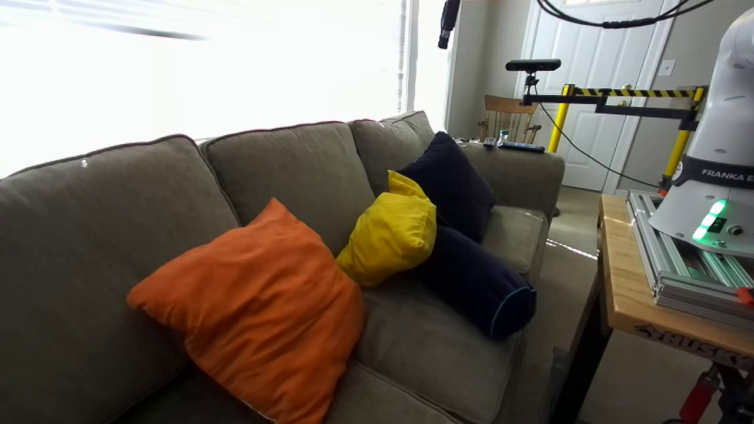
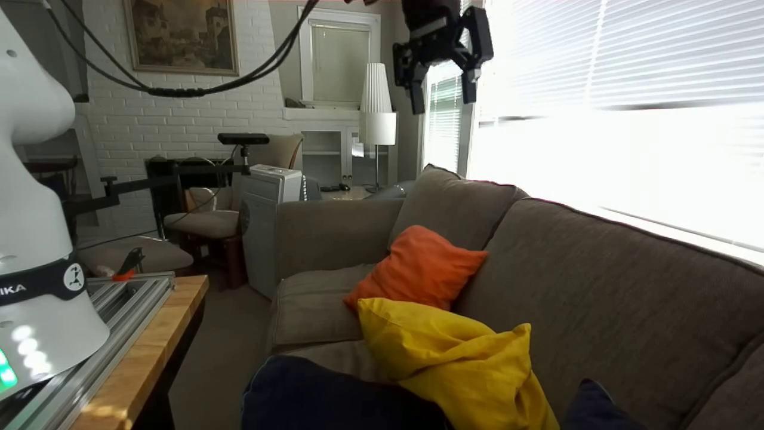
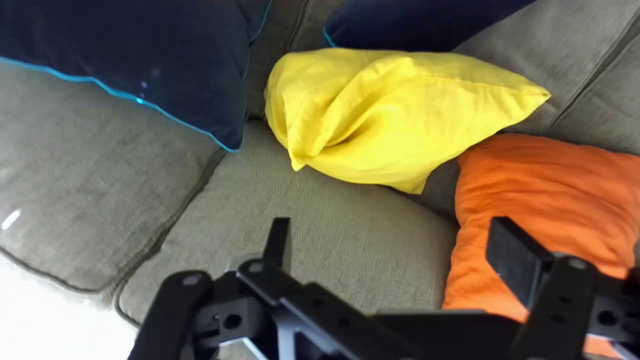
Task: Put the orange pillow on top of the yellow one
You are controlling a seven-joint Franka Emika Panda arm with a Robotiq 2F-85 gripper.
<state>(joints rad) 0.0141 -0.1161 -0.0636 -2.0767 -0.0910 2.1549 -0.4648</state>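
The orange pillow (image 1: pixel 271 300) leans against the sofa's back, also seen in an exterior view (image 2: pixel 421 269) and at the right of the wrist view (image 3: pixel 555 185). The plump, creased yellow pillow (image 1: pixel 392 232) sits beside it, also seen in an exterior view (image 2: pixel 459 358) and the wrist view (image 3: pixel 400 115). I cannot tell whether the two pillows touch. My gripper (image 2: pixel 444 100) hangs high above the sofa, pointing down, open and empty. In the wrist view its fingers (image 3: pixel 390 235) are wide apart, with the right finger overlapping the orange pillow in the picture but well above it.
Navy cushions (image 1: pixel 450 182) lie on the far side of the yellow pillow, one a bolster (image 1: pixel 477 288). The grey-brown sofa (image 1: pixel 294 159) backs onto a bright window. The wooden table (image 1: pixel 615 288) bearing the arm's base stands in front. A camera (image 1: pixel 533 65) sits on a bracket.
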